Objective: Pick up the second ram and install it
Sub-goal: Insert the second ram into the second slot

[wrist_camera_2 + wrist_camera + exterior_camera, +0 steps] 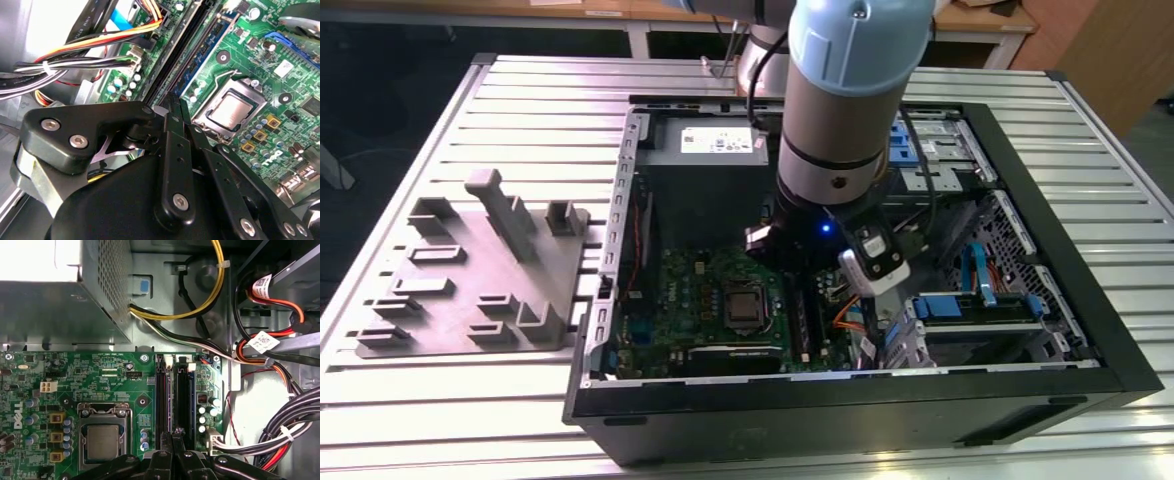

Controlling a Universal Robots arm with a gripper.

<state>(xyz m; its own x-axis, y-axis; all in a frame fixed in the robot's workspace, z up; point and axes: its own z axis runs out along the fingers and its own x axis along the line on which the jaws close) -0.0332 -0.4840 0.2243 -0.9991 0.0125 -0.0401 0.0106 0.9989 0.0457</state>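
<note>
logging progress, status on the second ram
Black gripper shut, low over the long black memory slots. Thin ram stick in its grip: cannot tell. Black cable bundle beside, clear of slots.

A robotics workshop: open computer case on a slatted metal tabletop, a grey parts fixture beside it

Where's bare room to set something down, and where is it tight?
Bare slatted metal table on the far and near sides of the grey moulded fixture tray, at the exterior view's left. Crowded: inside the open black computer case, around the gripper and the cable bundle.
</note>
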